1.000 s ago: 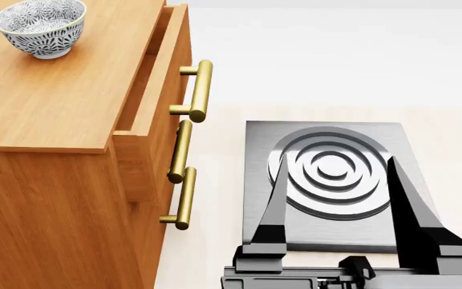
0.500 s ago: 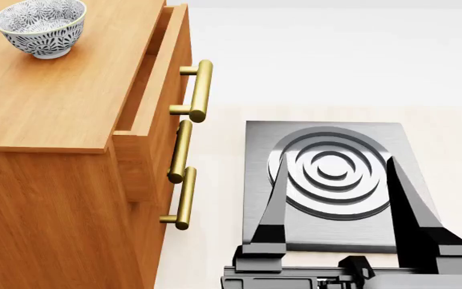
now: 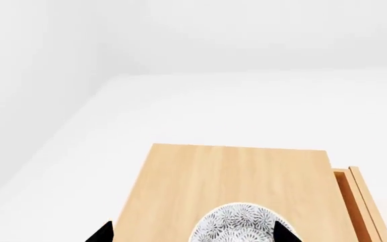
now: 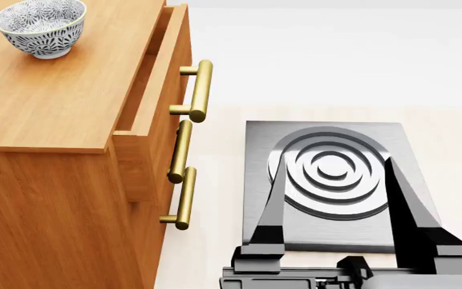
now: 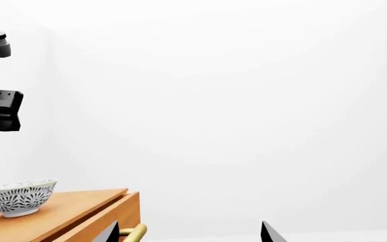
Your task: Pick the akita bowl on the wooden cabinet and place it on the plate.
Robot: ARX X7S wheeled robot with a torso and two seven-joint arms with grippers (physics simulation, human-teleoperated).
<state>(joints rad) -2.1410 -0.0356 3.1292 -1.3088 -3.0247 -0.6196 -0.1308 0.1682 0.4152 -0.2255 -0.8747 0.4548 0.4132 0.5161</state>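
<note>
White porcelain with dense blue-grey leaf patterning formed the akita bowl [image 4: 41,26]; it stood upright on a short foot, mouth upward, near the wooden cabinet's [image 4: 55,102] back left corner. Left tool [image 3: 192,233] and right tool [image 5: 189,232] stood released.

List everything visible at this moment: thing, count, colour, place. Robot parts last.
bowl: 1, white with dark blue-grey pattern, upright on the cabinet top, far corner.
cabinet: 1, orange-brown wood, left of the head view; top drawer slightly open.
handles: 3 seen, brass, on the drawer fronts.
floor: white and pale beige.
stove: grey plate with concentric rings, right of the cabinet.
left gripper: black, fingertips apart above the bowl.
right gripper: black, fingertips apart, empty.
</note>
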